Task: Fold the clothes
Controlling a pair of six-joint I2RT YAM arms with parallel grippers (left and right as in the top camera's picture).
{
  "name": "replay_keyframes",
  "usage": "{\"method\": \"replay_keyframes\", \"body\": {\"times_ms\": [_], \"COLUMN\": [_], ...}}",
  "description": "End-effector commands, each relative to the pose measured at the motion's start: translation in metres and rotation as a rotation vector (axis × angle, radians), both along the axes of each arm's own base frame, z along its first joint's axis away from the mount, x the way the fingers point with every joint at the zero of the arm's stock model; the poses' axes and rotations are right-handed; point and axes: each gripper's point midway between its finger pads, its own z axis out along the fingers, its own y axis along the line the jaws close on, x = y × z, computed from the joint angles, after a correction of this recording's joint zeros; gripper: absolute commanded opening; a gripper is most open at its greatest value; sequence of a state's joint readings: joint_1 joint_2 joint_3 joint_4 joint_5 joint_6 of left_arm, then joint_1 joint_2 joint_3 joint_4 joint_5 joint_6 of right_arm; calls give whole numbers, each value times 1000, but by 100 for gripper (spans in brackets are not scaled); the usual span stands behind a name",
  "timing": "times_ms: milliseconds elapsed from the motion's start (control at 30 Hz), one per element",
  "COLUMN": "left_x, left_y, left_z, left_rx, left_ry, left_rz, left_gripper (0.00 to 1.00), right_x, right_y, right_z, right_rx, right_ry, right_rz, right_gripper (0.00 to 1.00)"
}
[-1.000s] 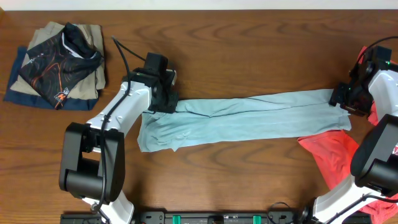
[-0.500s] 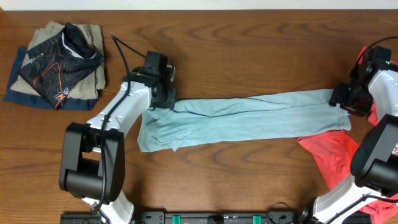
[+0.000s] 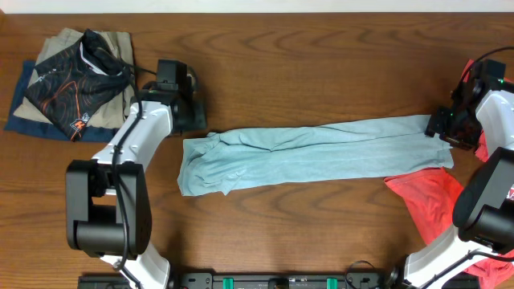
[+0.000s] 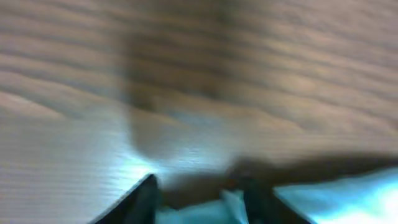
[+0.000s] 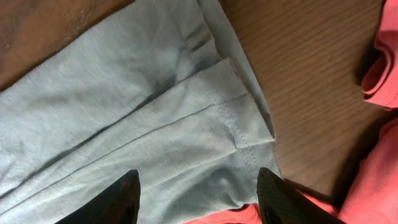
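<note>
The right end effector (image 5: 199, 186) is open. Its two fingers (image 5: 118, 202) are wide apart and hold nothing. Right under it lies one end of the pale blue T-shirt (image 5: 155, 112), with a stitched hem and a few layers lying on top of each other. Just past that end, touching the blue corner, is a red T-shirt (image 5: 373, 180).

That is the first thing that could go wrong. If the fingers close here, they may pinch some red cloth too and drag it along. They may also catch only the top blue layer, and then the fold would slide open.

The left end effector (image 3: 186, 116) is far away, at the other end of the blue shirt. It is over the bare desk (image 3: 321, 64), just beside the shirt's corner and not on it. Its own camera is very blurry, but the fingers look apart with nothing between them, so it looks open and empty. Nothing holds that end down, so a pull from the right side could drag the whole shirt instead of folding it.

The blue shirt looks like a long, thin strip across the desk. It is smooth near the right end effector and bunched and wrinkly near the left one. Folding over those bumps would make a lumpy fold.

Farther out, beyond the left end effector, a pile of folded clothes (image 3: 72, 80) sits well apart.
</note>
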State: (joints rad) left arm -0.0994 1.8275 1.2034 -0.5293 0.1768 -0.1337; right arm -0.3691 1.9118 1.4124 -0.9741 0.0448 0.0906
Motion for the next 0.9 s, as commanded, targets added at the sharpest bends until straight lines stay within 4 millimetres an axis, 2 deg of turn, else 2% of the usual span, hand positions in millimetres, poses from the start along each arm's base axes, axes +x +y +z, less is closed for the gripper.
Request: {"method": "replay_keyframes", "body": {"times_ms": [0, 267, 433, 667, 767, 867], "left_x": [-5, -22, -36, -44, -45, -44], "left_y": [-29, -38, -34, -43, -44, -42], "left_z": [8, 2, -16, -33, -34, -34], "left_rx": [-98, -59, -15, -5, 15, 34], "left_ry": [3, 44, 96, 144, 144, 143], "left_rz": [-137, -256, -259, -291, -300, -297], "left_gripper": [53, 54, 54, 51, 38, 11], "right_x": [0, -1, -1, -2, -2, -2], "right_y": [-4, -3, -3, -3, -3, -3], "right_z": [8, 8, 8, 8, 8, 8], "right_rx": [-19, -18, -18, -16, -16, -16], "right_ry": [-19, -15, -15, -11, -11, -10], "right_rz": [-3, -3, -3, -3, -3, -3], "right_gripper": [59, 59, 58, 59, 59, 59]}}
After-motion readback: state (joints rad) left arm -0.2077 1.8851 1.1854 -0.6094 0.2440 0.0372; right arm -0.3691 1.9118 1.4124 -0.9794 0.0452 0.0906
